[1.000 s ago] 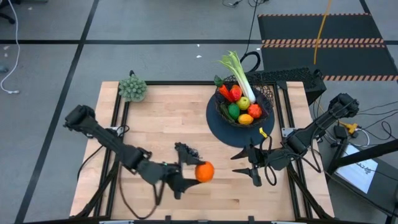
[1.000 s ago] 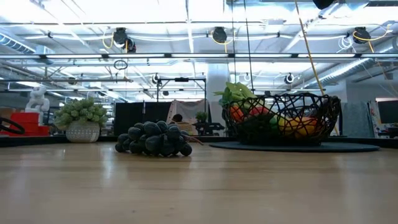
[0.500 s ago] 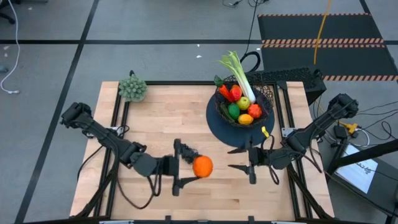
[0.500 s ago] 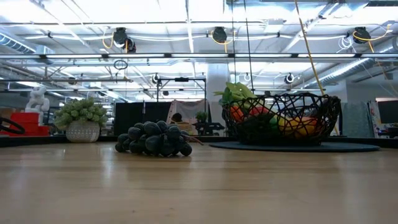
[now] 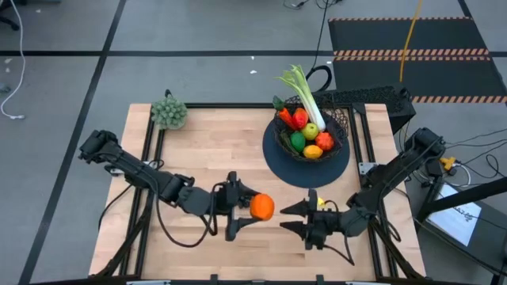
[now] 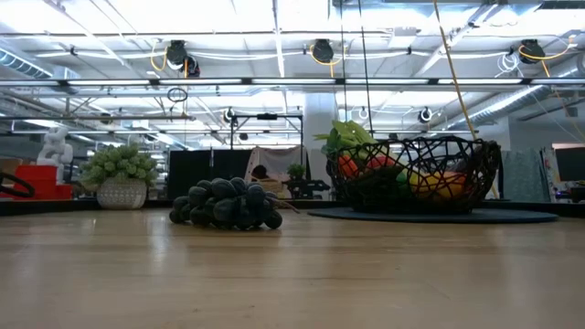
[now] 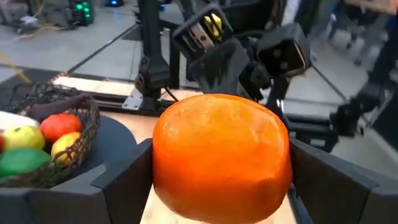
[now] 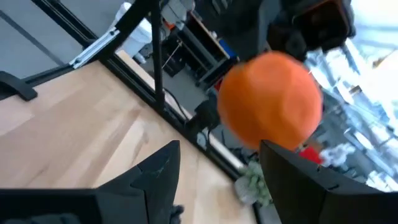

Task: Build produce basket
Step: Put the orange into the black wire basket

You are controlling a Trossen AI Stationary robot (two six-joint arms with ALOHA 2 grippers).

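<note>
Left gripper (image 5: 247,208) is clamped on one orange (image 5: 262,207); right gripper (image 5: 290,220) faces it, fingers spread, empty. One basket (image 5: 342,120) holds more than six pieces at the table's far right. The low view shows one grape bunch (image 6: 228,205).

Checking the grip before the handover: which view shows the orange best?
The left wrist view: the orange fills it, clamped in the left gripper. The high view shows it small, the right wrist view blurred, the low view not at all.
</note>
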